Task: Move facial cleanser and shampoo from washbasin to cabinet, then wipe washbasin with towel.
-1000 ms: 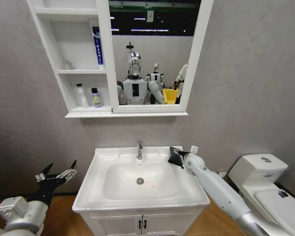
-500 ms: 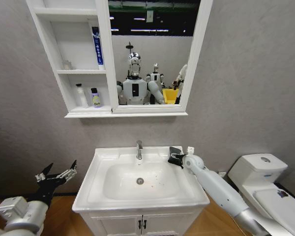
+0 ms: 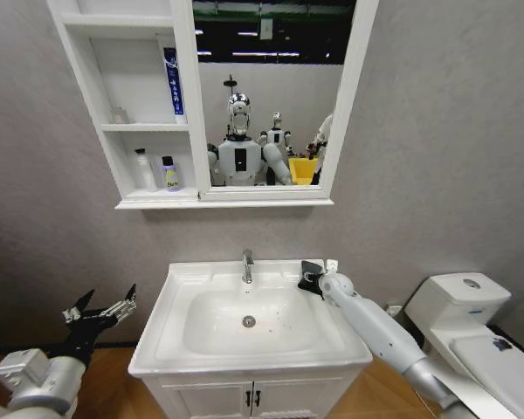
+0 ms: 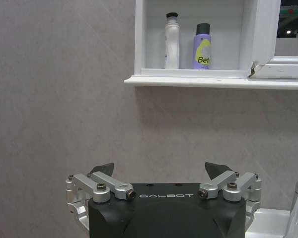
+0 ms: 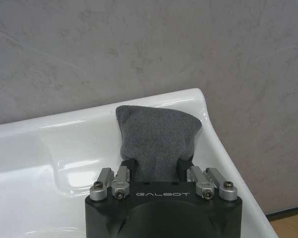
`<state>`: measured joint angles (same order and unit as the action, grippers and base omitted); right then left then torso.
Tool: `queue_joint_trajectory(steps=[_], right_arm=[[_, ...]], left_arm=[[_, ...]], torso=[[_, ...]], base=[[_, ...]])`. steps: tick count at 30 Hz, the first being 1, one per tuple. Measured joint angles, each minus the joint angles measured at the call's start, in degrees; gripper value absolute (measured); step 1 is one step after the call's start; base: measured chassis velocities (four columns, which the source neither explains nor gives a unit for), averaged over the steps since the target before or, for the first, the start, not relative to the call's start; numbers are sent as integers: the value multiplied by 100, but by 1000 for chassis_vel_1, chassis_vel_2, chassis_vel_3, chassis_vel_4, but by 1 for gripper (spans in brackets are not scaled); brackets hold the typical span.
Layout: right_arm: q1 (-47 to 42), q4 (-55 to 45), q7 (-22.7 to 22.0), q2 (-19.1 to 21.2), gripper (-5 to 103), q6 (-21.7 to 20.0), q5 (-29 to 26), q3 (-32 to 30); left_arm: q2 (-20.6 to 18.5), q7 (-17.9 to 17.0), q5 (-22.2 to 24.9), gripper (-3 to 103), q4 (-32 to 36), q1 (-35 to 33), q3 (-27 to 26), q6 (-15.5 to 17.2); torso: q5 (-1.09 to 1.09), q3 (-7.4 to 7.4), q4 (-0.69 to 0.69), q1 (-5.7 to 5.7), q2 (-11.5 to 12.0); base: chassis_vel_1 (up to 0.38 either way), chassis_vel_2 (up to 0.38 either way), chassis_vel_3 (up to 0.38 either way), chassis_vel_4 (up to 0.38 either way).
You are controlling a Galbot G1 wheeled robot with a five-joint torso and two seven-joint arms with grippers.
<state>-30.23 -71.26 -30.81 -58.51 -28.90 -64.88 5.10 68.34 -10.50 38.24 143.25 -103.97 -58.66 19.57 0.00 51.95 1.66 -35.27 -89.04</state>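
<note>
Towel (image 5: 157,140) is pinched at its near edge by the right gripper (image 5: 156,171), jaws narrowed onto the cloth, on the washbasin (image 3: 179,345) rim at its back right corner; soft, light and limp, it is judged best gripped at a bunched fold; left gripper (image 4: 161,173) is held wide, idle; facial cleanser (image 4: 172,40) and shampoo (image 4: 202,46) are seen shelved in the cabinet (image 3: 86,105).
</note>
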Motion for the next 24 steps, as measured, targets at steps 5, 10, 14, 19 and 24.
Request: queue_joint_trajectory(steps=[5,10,14,19,24], right_arm=[[23,77,8,-25,27,35,-7,5],[-1,-21,-10,13,10,88,-47,2],[-145,-541,-187,154,2,148,-228,-53],[-502,-1549,-584,424,2,159,-507,-85],[-928,-2803,-883,751,2,187,-754,144]], left_arm=[[0,0,0,100,0,0,0,0],[0,0,0,100,0,0,0,0],[0,0,0,100,0,0,0,0],[0,-1,0,100,0,0,0,0],[0,0,0,100,0,0,0,0]], torso=[[0,0,0,0,0],[0,0,0,-1,0],[0,0,0,0,0],[0,0,1,0,0],[0,-1,1,1,0]], base=[[0,0,0,0],[0,0,0,0],[0,0,0,0],[0,0,0,0],[0,0,0,0]])
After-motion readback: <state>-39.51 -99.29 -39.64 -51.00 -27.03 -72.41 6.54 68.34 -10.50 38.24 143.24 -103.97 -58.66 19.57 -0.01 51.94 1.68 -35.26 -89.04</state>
